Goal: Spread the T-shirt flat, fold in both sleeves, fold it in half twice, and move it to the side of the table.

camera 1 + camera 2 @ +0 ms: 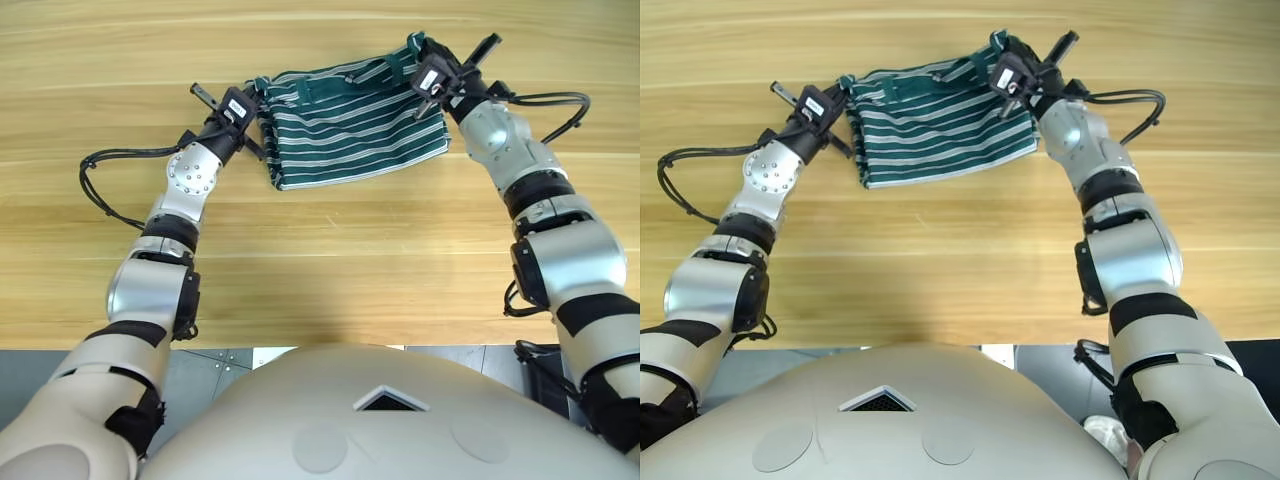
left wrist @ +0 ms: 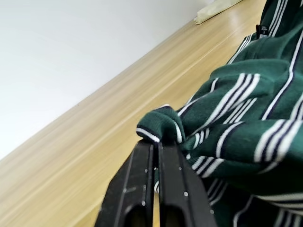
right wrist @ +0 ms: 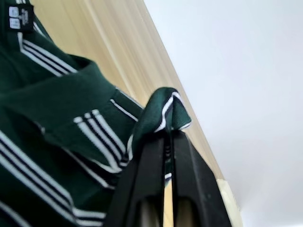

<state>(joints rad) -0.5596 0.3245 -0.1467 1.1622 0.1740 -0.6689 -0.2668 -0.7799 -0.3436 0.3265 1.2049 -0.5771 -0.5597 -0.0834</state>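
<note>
A light wooden desk (image 1: 320, 270) with long grain runs across the head views. Past its near edge lies grey tiled floor (image 1: 215, 362), and in the wrist views a plain white wall (image 2: 71, 47) rises beyond its far edge. A pale thing (image 2: 215, 8) lies at the desk's far end, too small to tell what it is.

The left jaws are closed to a thin slit, their black fingers (image 2: 137, 184) pinching a bunched corner of the T-shirt (image 1: 350, 130), which is dark green with white stripes. The folded shirt stretches from these jaws across to the right jaws. Its far edge is strung between the two, and the rest is spread on the desk on the robot's side of both. Whether the held edge is clear of the wood I cannot tell. The right jaws are likewise narrowed, with their fingers (image 3: 147, 184) clamped on the opposite corner, where a small fold of striped cloth pokes out past the tips. A black tag (image 3: 20, 19) shows on the shirt, away from the right jaws.
</note>
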